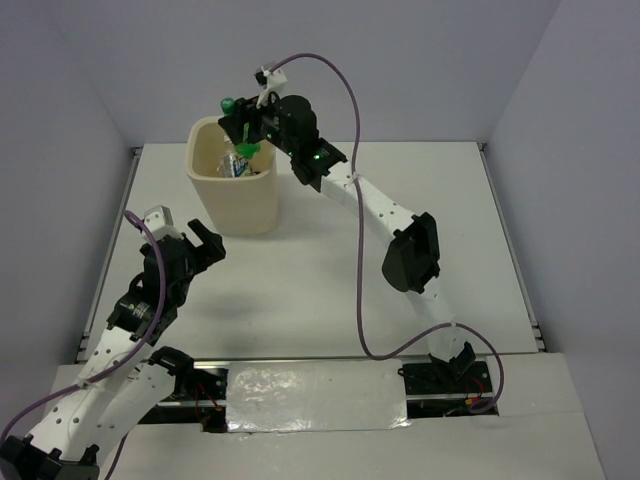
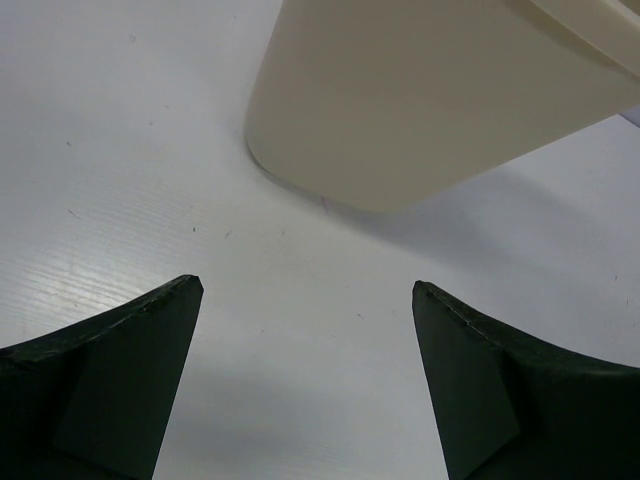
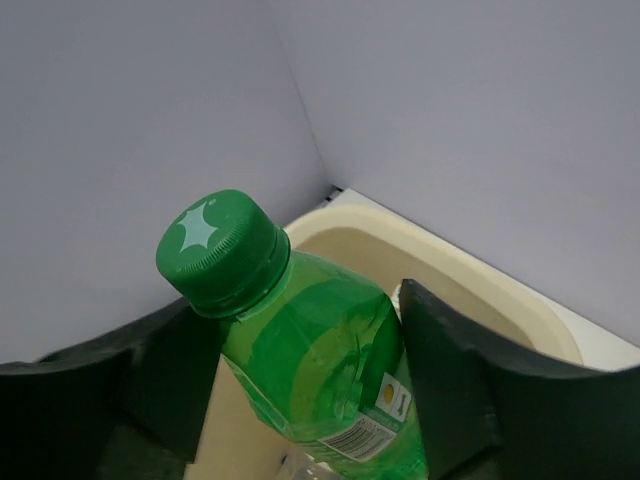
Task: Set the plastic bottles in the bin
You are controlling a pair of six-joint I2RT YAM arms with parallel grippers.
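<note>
My right gripper (image 1: 250, 128) is opening to let go of the green soda bottle (image 1: 243, 140) over the open top of the cream bin (image 1: 240, 205). In the right wrist view the bottle (image 3: 310, 350) sits between both fingers, green cap up, with the bin's rim (image 3: 470, 270) behind and below it. Inside the bin lies a clear bottle with a blue label (image 1: 237, 165). My left gripper (image 1: 192, 240) hovers low over the table just left of the bin's base, open and holding nothing. Its wrist view shows the bin's wall (image 2: 420, 110) ahead of the wide-apart fingers (image 2: 150, 350).
The bin stands at the back left of the white table (image 1: 330, 260), close to the rear wall (image 1: 400, 60). The right arm's purple cable (image 1: 357, 250) loops over the middle of the table. A taped strip (image 1: 315, 395) runs along the near edge between the arm bases.
</note>
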